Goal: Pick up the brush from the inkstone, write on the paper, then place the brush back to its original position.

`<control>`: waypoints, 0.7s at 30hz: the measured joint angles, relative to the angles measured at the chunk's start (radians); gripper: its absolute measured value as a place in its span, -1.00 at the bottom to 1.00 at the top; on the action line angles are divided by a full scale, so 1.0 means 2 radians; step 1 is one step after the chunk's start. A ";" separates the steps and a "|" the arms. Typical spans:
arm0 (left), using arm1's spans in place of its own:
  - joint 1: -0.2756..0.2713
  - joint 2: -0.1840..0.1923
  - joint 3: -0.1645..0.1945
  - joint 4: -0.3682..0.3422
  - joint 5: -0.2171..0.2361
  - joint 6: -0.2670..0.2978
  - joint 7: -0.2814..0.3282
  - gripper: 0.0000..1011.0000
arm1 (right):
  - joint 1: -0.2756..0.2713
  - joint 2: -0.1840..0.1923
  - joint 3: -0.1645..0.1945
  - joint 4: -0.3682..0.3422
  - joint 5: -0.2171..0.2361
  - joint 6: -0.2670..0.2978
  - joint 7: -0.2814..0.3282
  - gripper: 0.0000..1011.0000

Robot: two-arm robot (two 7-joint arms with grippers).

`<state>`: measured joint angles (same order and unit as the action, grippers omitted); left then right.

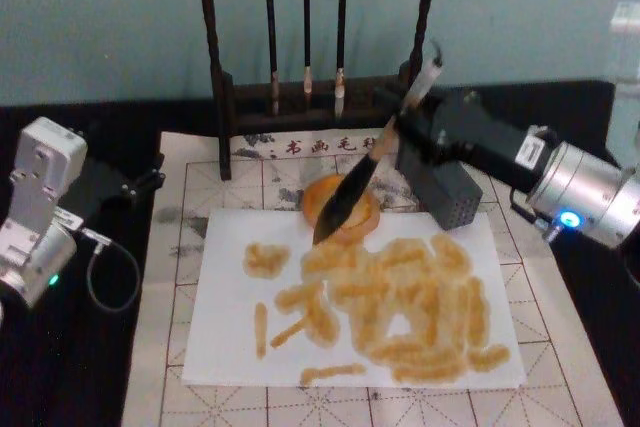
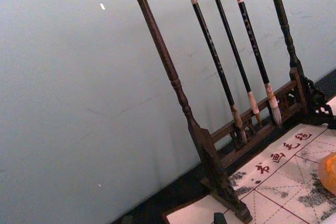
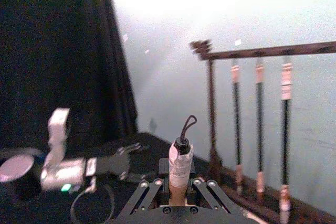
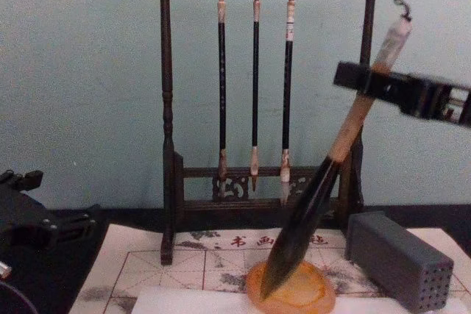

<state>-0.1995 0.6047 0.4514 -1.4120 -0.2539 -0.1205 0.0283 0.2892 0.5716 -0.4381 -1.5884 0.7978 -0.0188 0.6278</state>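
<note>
The brush [image 4: 333, 154] leans steeply, its dark bristle tip down at the near left part of the orange dish [image 4: 307, 293] and its whitish cap with the small loop up and to the right; whether the tip touches the dish cannot be told. In the head view the brush [image 1: 362, 175] crosses the dish [image 1: 369, 210], and its tip ends at the dish's near rim, right by the far edge of the paper [image 1: 228, 332]. The right claw [image 4: 366, 82] reaches in from the right and is pinched on the upper tan handle just under the cap, so the dark lower part hangs below and to the left of it. The right wrist view shows the cap [image 3: 180, 165] standing up between the closed fingers [image 3: 148, 196]. The paper lies in front of the dish on a beige mat [image 1: 168, 297] with red lines, and carries many orange-tan strokes across its middle and right side. A grey block [image 4: 401, 259] with small holes sits just right of the dish. Behind them stands a dark wooden rack [image 4: 167, 108] with three thin brushes [image 4: 255, 71] hanging from its top bar. The left claw [image 1: 140, 185] is held still well to the left, beside the mat above the black cloth.
</note>
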 joint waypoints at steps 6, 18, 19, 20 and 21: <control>0.000 0.000 0.000 0.000 0.000 0.000 0.000 0.98 | 0.011 -0.016 0.017 0.024 0.027 0.010 -0.019 -0.63; 0.000 0.000 0.000 0.000 0.000 0.000 0.000 0.98 | 0.032 -0.049 0.034 0.071 0.064 0.051 -0.087 -0.63; 0.000 0.000 0.000 0.000 0.000 0.000 0.000 0.98 | 0.035 -0.053 0.035 0.078 0.069 0.057 -0.095 -0.63; 0.000 0.000 0.000 0.000 0.000 0.000 0.000 0.98 | 0.035 -0.053 0.035 0.078 0.069 0.057 -0.095 -0.63; 0.000 0.000 0.000 0.000 0.000 0.000 0.000 0.98 | 0.038 -0.057 0.036 0.085 0.074 0.062 -0.102 -0.63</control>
<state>-0.1996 0.6047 0.4514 -1.4120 -0.2539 -0.1205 0.0283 0.3644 0.4575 -0.3668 -1.4180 0.9460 0.1052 0.4232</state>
